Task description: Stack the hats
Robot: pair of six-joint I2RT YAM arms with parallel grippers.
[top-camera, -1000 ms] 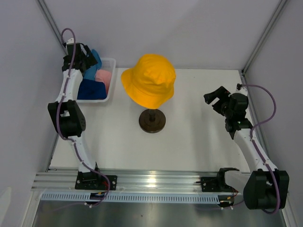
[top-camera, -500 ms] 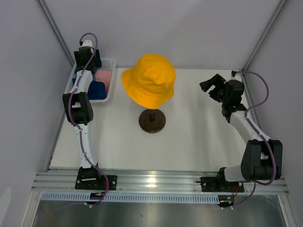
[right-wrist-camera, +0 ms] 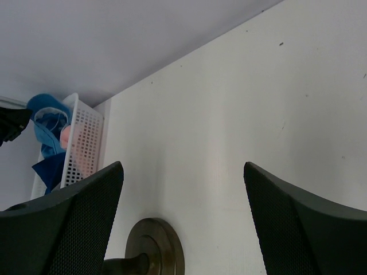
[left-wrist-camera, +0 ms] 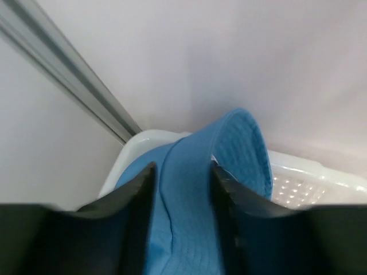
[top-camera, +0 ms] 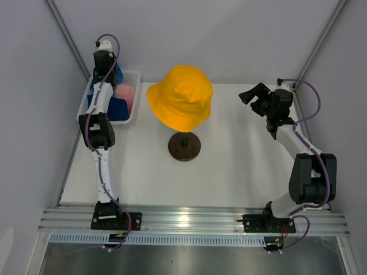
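Pick was judged in hand: light blue hat [left-wrist-camera: 189, 189] was between closing left fingers [left-wrist-camera: 135, 229] over basket [top-camera: 133, 74] at 10 o'clock, right fingers [right-wrist-camera: 69, 229] were spread empty; clean lift onto central yellow hat [top-camera: 182, 97] was needed next.

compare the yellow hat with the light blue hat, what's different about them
The yellow hat sits open on the stand at mid-table; the light blue hat rises from the white basket at the far left. The yellow hat is untouched; the light blue hat is between the closing fingers of the left gripper. Both are soft brimmed cloth hats.
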